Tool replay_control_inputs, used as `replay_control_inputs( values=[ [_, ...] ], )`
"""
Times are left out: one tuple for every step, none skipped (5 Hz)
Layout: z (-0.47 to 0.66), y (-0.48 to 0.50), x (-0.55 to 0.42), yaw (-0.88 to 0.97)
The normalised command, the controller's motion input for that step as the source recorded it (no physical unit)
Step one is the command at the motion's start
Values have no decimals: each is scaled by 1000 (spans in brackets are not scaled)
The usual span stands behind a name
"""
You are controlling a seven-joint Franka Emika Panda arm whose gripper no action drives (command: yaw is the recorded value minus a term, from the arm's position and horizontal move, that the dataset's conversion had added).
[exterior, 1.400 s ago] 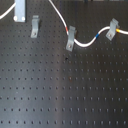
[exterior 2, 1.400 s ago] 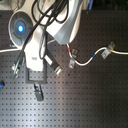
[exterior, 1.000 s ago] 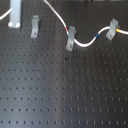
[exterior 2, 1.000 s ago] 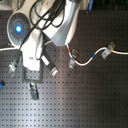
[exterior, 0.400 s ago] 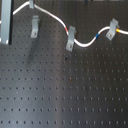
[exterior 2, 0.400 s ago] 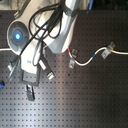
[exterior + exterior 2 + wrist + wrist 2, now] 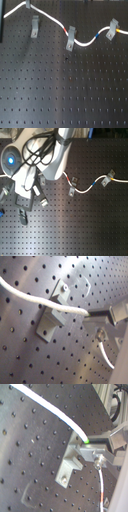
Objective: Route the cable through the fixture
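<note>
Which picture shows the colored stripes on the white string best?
The first exterior view: the cable's red, blue and yellow bands show clearly beside grey clips. The second exterior view shows them smaller and blurrier. Both wrist views show mostly plain white cable.

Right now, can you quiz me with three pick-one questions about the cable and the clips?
1. Where are the cable's blue and yellow bands?
A by the first exterior view's right clip
B by the first exterior view's left clip
C on the middle clip

2. How many grey clips show in the first exterior view?
A one
B four
C five

3. How does the cable run between the middle clip and the right clip?
A in a curve
B dead straight
C cut in two

Answers:
1 A, the blue and yellow bands sit on either side of the right clip.
2 B, counting the small top clip, left clip, middle clip and right clip.
3 A, it dips, then rises.
</note>
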Motion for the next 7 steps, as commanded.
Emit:
replay_control_inputs(
  values=[
    [218, 435, 123, 274],
    [254, 452, 159, 263],
    [227, 106, 77, 177],
    [5, -262, -127, 0],
    [-187, -367, -185, -29],
    [69, -109, -58, -97],
    [347, 207, -17, 34]
  ],
)
